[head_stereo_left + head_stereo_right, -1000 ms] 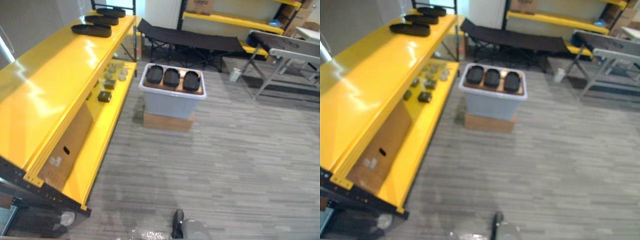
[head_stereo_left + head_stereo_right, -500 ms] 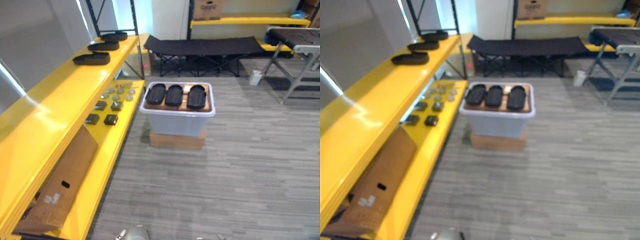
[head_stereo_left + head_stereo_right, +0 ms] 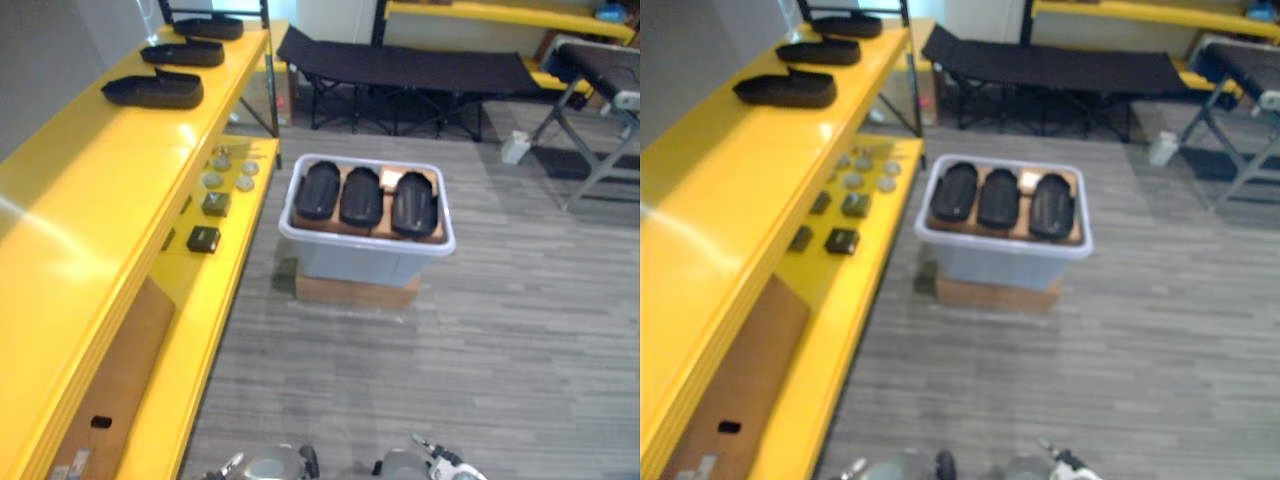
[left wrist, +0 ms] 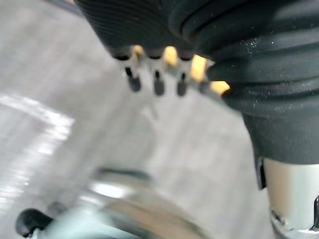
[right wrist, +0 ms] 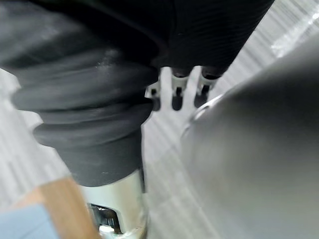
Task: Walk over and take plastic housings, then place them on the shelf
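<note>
Presently, left hand [image 4: 158,83]: fingers loose and near straight, nothing held.
Right hand [image 5: 176,97]: fingers loose, likewise empty.
Plastic housings [image 3: 361,197]: 3, black, side by side in grey bin [image 3: 360,258], well ahead of both hands, untouched.
Bin support: low brown box [image 3: 355,291] beneath.
Yellow shelf [image 3: 80,210]: off to the left hand's side; 3 further black housings [image 3: 152,90] lying on its top level, well apart from both hands.

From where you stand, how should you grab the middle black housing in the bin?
Probably from above, by its near end. The middle housing lies flat in the bin, with the left housing and right housing close beside it, leaving little finger room along its sides.
</note>
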Available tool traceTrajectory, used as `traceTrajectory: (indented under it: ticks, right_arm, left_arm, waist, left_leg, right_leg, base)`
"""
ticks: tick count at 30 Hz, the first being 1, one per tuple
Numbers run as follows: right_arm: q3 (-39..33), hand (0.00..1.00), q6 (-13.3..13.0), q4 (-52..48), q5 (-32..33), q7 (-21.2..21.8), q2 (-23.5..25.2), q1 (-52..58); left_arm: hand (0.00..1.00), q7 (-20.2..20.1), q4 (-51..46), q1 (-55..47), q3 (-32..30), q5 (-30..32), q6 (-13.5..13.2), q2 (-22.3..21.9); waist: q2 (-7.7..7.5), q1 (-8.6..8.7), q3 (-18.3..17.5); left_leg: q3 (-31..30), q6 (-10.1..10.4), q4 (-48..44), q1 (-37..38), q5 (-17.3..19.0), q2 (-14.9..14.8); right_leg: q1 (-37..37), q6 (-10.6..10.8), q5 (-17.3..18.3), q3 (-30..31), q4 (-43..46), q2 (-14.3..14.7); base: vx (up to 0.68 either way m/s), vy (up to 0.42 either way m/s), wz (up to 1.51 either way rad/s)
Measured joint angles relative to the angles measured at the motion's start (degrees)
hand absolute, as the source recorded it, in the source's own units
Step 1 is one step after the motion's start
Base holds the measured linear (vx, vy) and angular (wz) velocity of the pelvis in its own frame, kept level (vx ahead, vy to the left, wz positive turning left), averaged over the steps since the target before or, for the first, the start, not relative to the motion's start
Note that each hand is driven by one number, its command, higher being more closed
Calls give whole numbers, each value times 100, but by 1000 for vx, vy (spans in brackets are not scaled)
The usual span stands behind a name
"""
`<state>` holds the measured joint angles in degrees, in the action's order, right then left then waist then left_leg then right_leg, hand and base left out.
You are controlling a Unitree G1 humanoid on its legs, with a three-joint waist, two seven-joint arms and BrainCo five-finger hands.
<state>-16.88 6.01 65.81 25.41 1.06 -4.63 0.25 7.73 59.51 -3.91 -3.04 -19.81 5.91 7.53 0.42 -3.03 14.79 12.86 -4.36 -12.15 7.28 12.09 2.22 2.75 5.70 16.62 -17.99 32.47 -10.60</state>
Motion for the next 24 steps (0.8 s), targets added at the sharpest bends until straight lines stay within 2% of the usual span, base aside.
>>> traceTrajectory:
  ticks: [1, 2, 4, 5, 7, 9, 10, 11, 12, 13, 14, 15, 16, 17, 18, 20, 21, 22, 23, 24]
  right_arm:
    - [1, 0, -3, -25, -26, -22, 5, -33]
    - [0, 0, -2, -25, -29, -45, 2, -55]
    - [-64, 0, -1, -53, -47, -90, 2, -75]
    - [-64, 0, -1, -54, -50, -90, 3, -70]
    - [-42, 0, -2, -56, -90, -89, 8, -39]
    - [24, 0, 0, -34, -115, -80, 17, -17]
    - [11, 0, 4, -39, -138, -78, -44, -68]
    - [126, 0, 18, -24, -168, -95, -90, -119]
    - [280, 0, 52, -6, -166, -99, -155, -130]
    - [325, 0, 56, -2, -149, -104, -195, -136]
    - [360, 0, 74, 28, -144, -117, -276, -139]
    - [357, 0, 138, 121, -145, -131, -312, -118]
    - [349, 0, 161, 135, -143, -132, -320, -72]
    - [341, 0, 165, 135, -143, -135, -338, -6]
    - [332, 0, 148, 113, -141, -143, -357, 30]
    - [333, 0, 93, 36, -139, -174, -353, 56]
    - [332, 0, 13, -13, -140, -215, -334, 101]
    - [332, 0, -30, -18, -151, -219, -336, 113]
    - [335, 0, -86, -12, -162, -202, -277, 134]
    - [345, 0, -170, -34, -188, -107, -148, 165]
  left_arm:
    - [0, -6, 1, 150, 72, -6, -14, 9]
    - [0, -17, 0, 225, 124, -15, -26, 27]
    - [0, -54, 22, 323, 152, -91, -39, 1]
    - [0, -54, 23, 279, 142, -163, -34, -5]
    - [0, -63, 18, 207, 98, -262, -1, -24]
    - [0, -37, 16, 157, 85, -266, 5, -19]
    - [0, 6, 32, 160, 75, -282, 10, -93]
    - [0, 18, 29, 154, -15, -344, 26, -152]
    - [0, 17, 25, 138, -164, -459, 49, -314]
    - [0, 19, 35, 123, -252, -455, 48, -366]
    - [0, 50, 62, 96, -352, -456, 45, -427]
    - [0, 75, 93, 104, -344, -455, 45, -430]
    - [0, 84, 90, 109, -330, -455, 43, -419]
    - [0, 88, 74, 110, -295, -457, 38, -408]
    - [0, 85, 62, 110, -289, -453, 22, -407]
    - [0, 91, 57, 115, -244, -446, -15, -404]
    - [0, 97, 40, 133, -219, -440, -29, -411]
    - [0, 97, 32, 149, -197, -435, -76, -407]
    - [0, 96, 18, 161, -196, -415, -90, -394]
    - [0, 102, 13, 165, -157, -334, -90, -293]
  waist:
    - [5, 71, -10]
    - [8, 77, -9]
    - [9, 71, -8]
    - [6, 73, -9]
    - [-21, 74, -25]
    - [-91, 101, -84]
    - [-5, 139, -83]
    - [119, 123, -124]
    - [272, 36, -192]
    - [351, 26, -205]
    - [462, 39, -240]
    - [506, 86, -242]
    - [488, 90, -235]
    - [476, 76, -232]
    - [467, 62, -234]
    - [462, 76, -236]
    - [462, 84, -236]
    - [450, 54, -239]
    - [340, 39, -246]
    - [177, 61, -346]
  left_leg:
    - [-103, 57, 124, 101, 34, -67]
    - [-127, 64, 202, 150, 38, -104]
    - [-136, 316, 249, 361, 189, -321]
    - [-136, 409, 240, 426, 247, -381]
    - [-162, 762, 143, 713, 473, -559]
    - [-336, 949, 9, 767, 728, -632]
    - [-454, 1055, -265, 766, 941, -839]
    - [-471, 1138, -754, 554, 946, -1022]
    - [-543, 1233, -1760, 93, 810, -1271]
    - [-665, 1215, -2328, -170, 666, -1359]
    - [-813, 1242, -3278, -601, 587, -1568]
    - [-695, 1232, -3837, -815, 592, -1723]
    - [-588, 1221, -3943, -866, 596, -1763]
    - [-454, 1223, -3894, -917, 595, -1767]
    - [-243, 1235, -3321, -958, 593, -1674]
    - [-127, 1259, -2168, -1009, 549, -1422]
    - [-130, 1193, -1198, -1061, 300, -1213]
    - [-163, 867, -571, -1075, -383, -1059]
    - [-142, 905, -459, -1022, -445, -1007]
    - [-140, 845, -85, -919, -599, -807]
  right_leg:
    - [172, 58, -90, -20, -683, 26]
    - [302, 68, -206, 5, -982, 23]
    - [604, 2, -898, 109, -1822, 75]
    - [619, -10, -1064, 105, -1906, 93]
    - [575, -94, -1406, 96, -1907, 197]
    - [549, -156, -1408, 93, -1848, 259]
    - [571, -398, -1660, 94, -1638, 405]
    - [546, -490, -1479, 50, -1536, 565]
    - [491, -612, -1369, 20, -1550, 742]
    - [404, -650, -1320, 5, -1598, 814]
    - [127, -678, -1274, -22, -1833, 966]
    - [-321, -682, -1274, -77, -2102, 1028]
    - [-539, -682, -1276, -93, -2234, 1028]
    - [-811, -679, -1278, -104, -2400, 1015]
    - [-1091, -675, -1275, -111, -2650, 988]
    - [-1207, -634, -1280, -96, -2839, 950]
    - [-1201, -587, -1274, -96, -2908, 938]
    - [-1197, -519, -1236, -79, -2937, 959]
    - [-1203, -480, -1222, -49, -2952, 909]
    - [-1171, -398, -1202, -92, -2992, 768]
  base:
    - [294, -64, 44]
    - [312, -77, 32]
    - [326, -112, 4]
    - [342, -161, -1]
    - [437, -252, 15]
    - [453, -321, 42]
    - [351, -277, 37]
    - [478, -446, 14]
    - [374, -370, -11]
    - [449, -418, -14]
    - [398, -277, 1]
    - [408, -266, 8]
    - [335, -206, 12]
    - [329, -198, 0]
    - [286, -151, -9]
    - [244, -39, -14]
    - [224, 72, -9]
    - [181, 94, -9]
    - [205, 102, 2]
    - [210, 97, 14]
